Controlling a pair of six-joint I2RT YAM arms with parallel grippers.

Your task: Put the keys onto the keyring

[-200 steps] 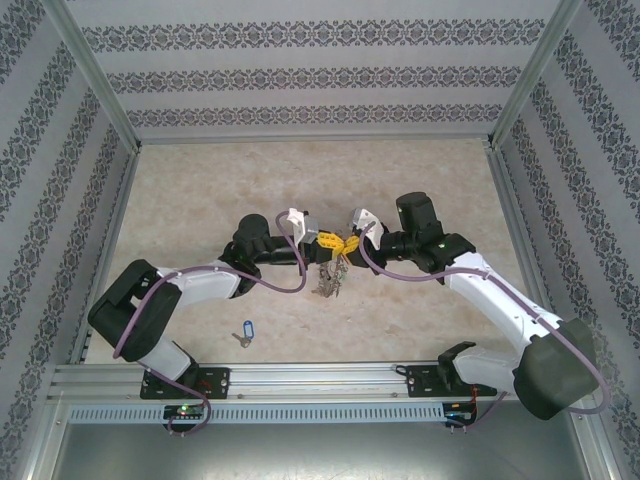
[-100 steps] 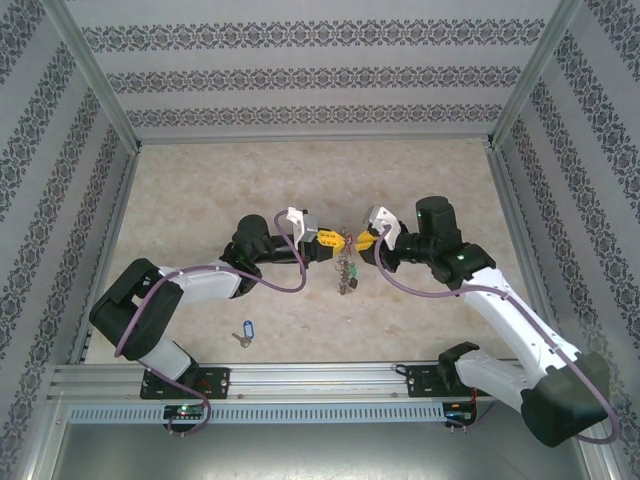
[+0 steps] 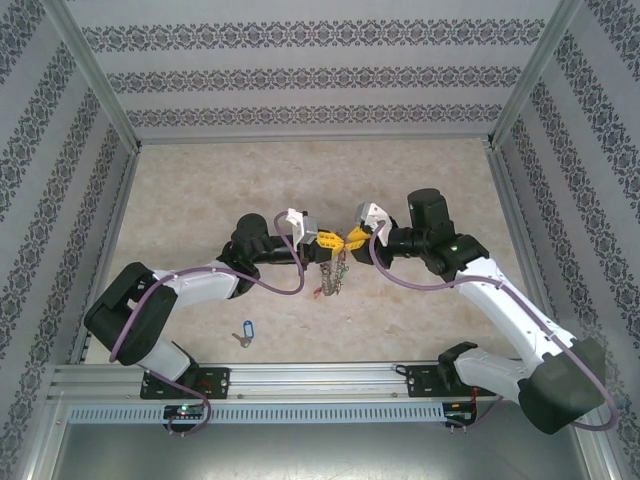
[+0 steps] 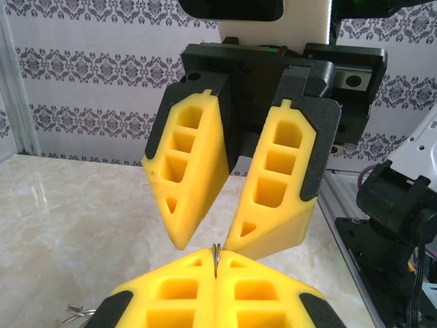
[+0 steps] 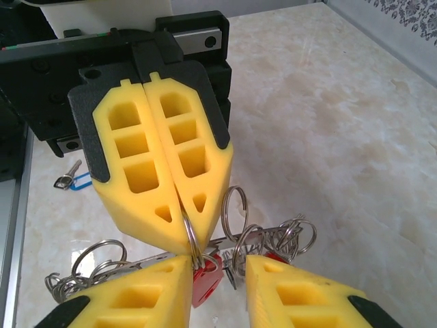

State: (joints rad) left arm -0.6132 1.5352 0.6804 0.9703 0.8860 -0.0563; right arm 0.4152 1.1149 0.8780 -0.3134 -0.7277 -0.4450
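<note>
Both tip-to-tip at centre: left claw (image 3: 333, 241) clenched on keyring (image 3: 333, 273), right claw (image 3: 353, 239) released; walls (image 3: 320, 80) well apart.

Two robot arms meet tip to tip just above the keyring (image 3: 332, 275). The left arm (image 3: 190, 285) bends out to the left of the keyring, its black forearm reaching level towards it. The right arm (image 3: 500, 300) folds low and to the right, its white forearm angling up and in towards the keyring. The left gripper (image 3: 330, 240) has its yellow fingers (image 5: 140, 178) pressed flat together, pinching a thin wire loop of the keyring at their tips. The right gripper (image 3: 352, 238) faces it nose to nose, its yellow fingers (image 4: 188, 171) spread in a narrow V, with part of the keyring between their tips.
</note>
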